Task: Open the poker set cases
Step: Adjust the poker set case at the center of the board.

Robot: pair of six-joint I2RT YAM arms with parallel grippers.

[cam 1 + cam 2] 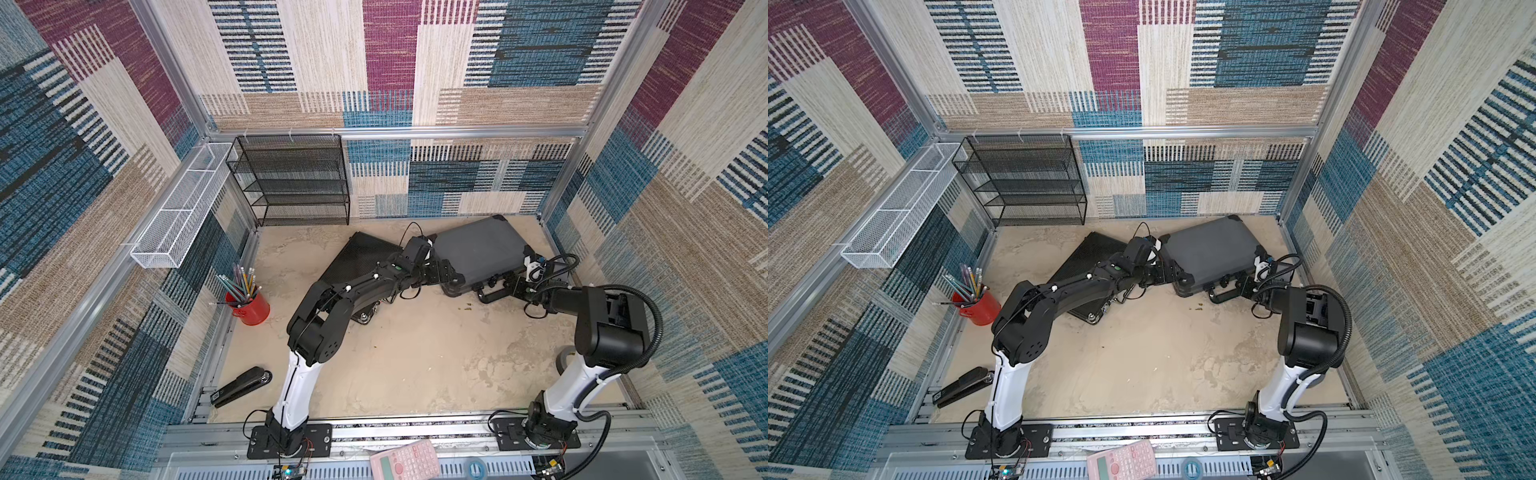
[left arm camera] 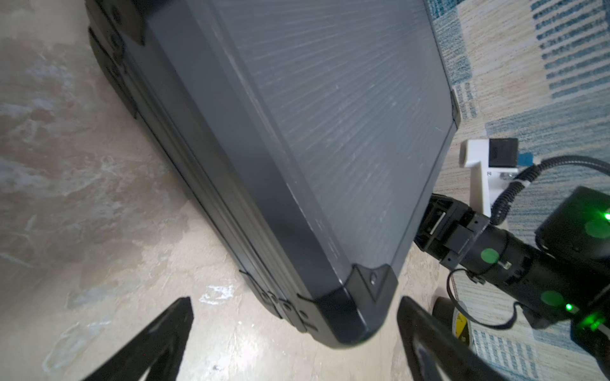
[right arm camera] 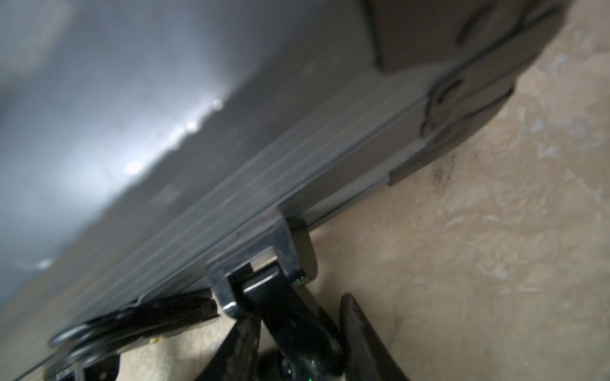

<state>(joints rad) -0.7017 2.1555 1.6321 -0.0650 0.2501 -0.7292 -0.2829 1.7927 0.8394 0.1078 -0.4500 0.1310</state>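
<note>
I have open counter (image 1: 415, 353) near me; farther back the grey case (image 1: 478, 249) and black ribbed case (image 1: 365, 253) block the way, wire-mesh rack (image 1: 299, 183) beyond.

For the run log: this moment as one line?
left gripper: open, at grey case corner | right gripper: closing on handle | grey case: closed | black case: closed

Two cases down on the pale mottled surface (image 1: 415, 353), both lying flat with lids down. Toward the back right sits the thick grey rectangular case with black corner caps (image 1: 478, 249), skewed, its chunky black handle (image 1: 492, 296) jutting off the near long edge. Just beside it, on its left, the slim black ribbed case (image 1: 361, 253) angles the other way. A silver fitting (image 1: 365, 318) shows at its near corner. Whether the two touch is hidden from above.
</note>
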